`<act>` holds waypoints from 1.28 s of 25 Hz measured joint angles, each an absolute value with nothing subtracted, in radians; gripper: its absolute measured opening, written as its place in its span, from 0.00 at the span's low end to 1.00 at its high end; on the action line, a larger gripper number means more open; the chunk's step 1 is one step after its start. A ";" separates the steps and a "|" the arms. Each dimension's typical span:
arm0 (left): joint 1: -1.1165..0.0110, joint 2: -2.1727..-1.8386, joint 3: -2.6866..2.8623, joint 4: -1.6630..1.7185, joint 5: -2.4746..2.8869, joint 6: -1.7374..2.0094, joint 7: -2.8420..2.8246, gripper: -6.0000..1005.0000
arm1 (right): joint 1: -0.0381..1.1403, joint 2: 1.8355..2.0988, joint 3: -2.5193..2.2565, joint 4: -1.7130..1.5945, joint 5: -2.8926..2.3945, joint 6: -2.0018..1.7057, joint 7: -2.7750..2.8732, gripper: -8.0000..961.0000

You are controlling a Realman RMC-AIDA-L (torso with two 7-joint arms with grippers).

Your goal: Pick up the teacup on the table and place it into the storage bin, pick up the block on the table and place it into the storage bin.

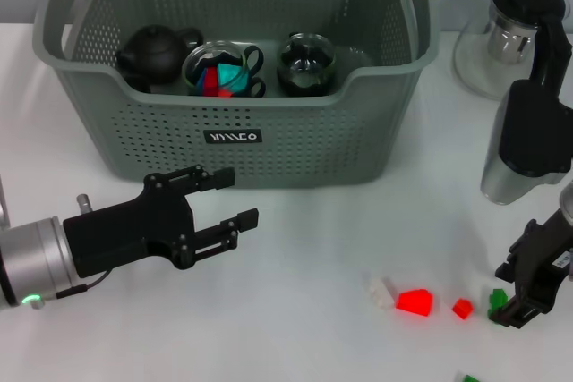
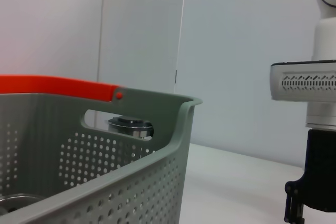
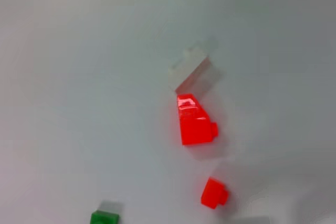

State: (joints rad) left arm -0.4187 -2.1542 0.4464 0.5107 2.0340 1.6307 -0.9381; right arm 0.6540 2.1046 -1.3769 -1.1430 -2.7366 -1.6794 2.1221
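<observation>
The left gripper (image 1: 226, 199), jaws apart and empty, hovers just before the storage bin (image 1: 295, 145), which holds a black teapot (image 1: 157, 53) and a glass teacup (image 1: 220, 69) of coloured blocks. Beyond the bin's right front corner, the right gripper (image 1: 524, 297), jaws indiscernible, sits beside a red block (image 1: 414, 301).

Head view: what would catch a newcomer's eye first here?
The grey storage bin at the table's back, already holding a black teapot and glass cups. Next, the bright red block among small blocks near the right gripper. The open left gripper hovers before the bin.
</observation>
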 joint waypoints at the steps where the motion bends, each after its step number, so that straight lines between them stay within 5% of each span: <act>1: -0.419 -2.154 0.446 0.511 2.034 1.629 -0.938 0.63 | 0.654 2.105 -1.377 -1.143 -2.737 -1.679 2.122 0.67; 19: -0.417 -2.152 0.432 0.511 2.034 1.617 -0.939 0.63 | 0.655 2.106 -1.491 -1.135 -2.733 -1.642 2.175 0.67; 32: -0.412 -2.152 0.432 0.514 2.034 1.617 -0.939 0.63 | 0.637 2.101 -1.492 -1.188 -2.679 -1.671 2.162 0.44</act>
